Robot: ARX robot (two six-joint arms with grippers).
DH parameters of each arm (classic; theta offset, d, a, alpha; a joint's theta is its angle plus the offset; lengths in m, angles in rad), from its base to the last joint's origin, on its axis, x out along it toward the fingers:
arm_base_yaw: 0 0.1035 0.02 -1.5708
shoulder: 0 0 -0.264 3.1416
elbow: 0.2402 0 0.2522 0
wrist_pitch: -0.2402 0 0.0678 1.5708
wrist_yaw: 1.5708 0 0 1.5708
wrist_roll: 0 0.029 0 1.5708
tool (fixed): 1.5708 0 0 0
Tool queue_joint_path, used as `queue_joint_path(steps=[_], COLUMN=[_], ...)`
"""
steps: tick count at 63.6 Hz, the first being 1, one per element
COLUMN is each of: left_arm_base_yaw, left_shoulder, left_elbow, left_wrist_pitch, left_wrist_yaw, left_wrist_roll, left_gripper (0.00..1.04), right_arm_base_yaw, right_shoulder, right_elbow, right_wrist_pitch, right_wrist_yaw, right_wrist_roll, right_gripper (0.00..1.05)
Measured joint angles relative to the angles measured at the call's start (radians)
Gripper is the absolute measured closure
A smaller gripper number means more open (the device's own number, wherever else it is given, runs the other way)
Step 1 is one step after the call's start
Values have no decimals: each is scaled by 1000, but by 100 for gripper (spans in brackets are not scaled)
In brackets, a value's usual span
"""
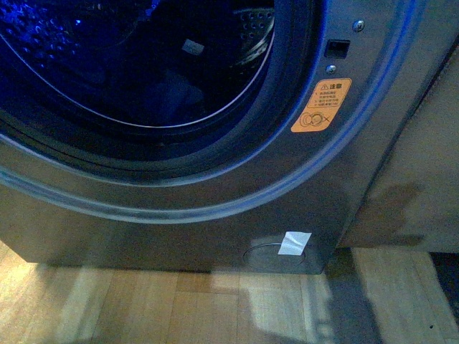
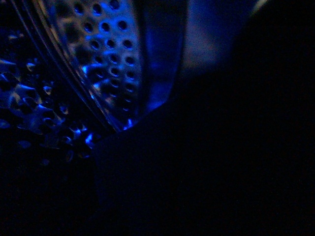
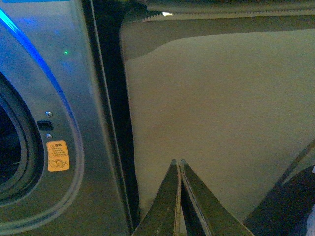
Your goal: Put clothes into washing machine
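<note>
The washing machine (image 1: 215, 186) is a grey front-loader, and its round port (image 1: 136, 79) stands open and is lit blue inside. Low in the drum lies a dim dark-blue shape (image 1: 176, 97), probably the clothes. The left wrist view looks into the perforated steel drum (image 2: 108, 54). A black mass (image 2: 211, 167) fills the rest of that view, and my left gripper is lost in it. My right gripper (image 3: 178, 162) is outside, to the right of the machine. It is shut with nothing in it and faces a beige panel (image 3: 216, 108).
An orange warning sticker (image 1: 320, 105) is on the door frame, beside the latch slot (image 1: 337, 48). White tape (image 1: 294, 242) marks the round cover low on the front. Below lies wooden floor (image 1: 143, 301). A beige cabinet side (image 1: 416, 179) stands close on the right of the machine.
</note>
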Motion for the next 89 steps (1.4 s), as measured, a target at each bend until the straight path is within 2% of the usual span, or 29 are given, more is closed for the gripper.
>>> queue_joint_path(steps=[4,8,17,22,29,35,52,59,65,70,81,89], left_arm_base_yaw=[13,29,29,18,1,-2,-8,-21,-31,-38,-30,-29], left_shoulder=[0,-16,-71,-123,-256,-347,-609,-720,-768,-771,-660,-534], left_elbow=[-6,-68,-248,-359,-584,-711,-1106,-1249,-1291,-1292,-1186,-1064], left_wrist_pitch=[-15,-59,-15,13,97,142,307,317,305,350,570,620], left_wrist_yaw=[22,131,267,314,377,415,512,562,572,498,338,236], left_wrist_roll=[0,-6,1,5,0,1,4,2,21,102,386,563], left_gripper=[97,80,57,44,20,6,7,7,7,7,7,7], right_arm_base_yaw=[0,0,0,0,0,0,0,0,0,0,0,0], right_shoulder=[-7,-14,-24,-47,-60,-62,-62,-62,-62,-62,-62,-62], right_elbow=[-6,-17,-28,-51,-70,-70,-70,-70,-70,-70,-70,-70], right_wrist_pitch=[0,2,4,10,10,10,10,10,10,10,10,10], right_wrist_yaw=[0,0,0,0,0,0,0,0,0,0,0,0], right_wrist_roll=[0,0,0,0,0,0,0,0,0,0,0,0], right_gripper=[102,102,102,102,102,102,102,102,102,102,102,102])
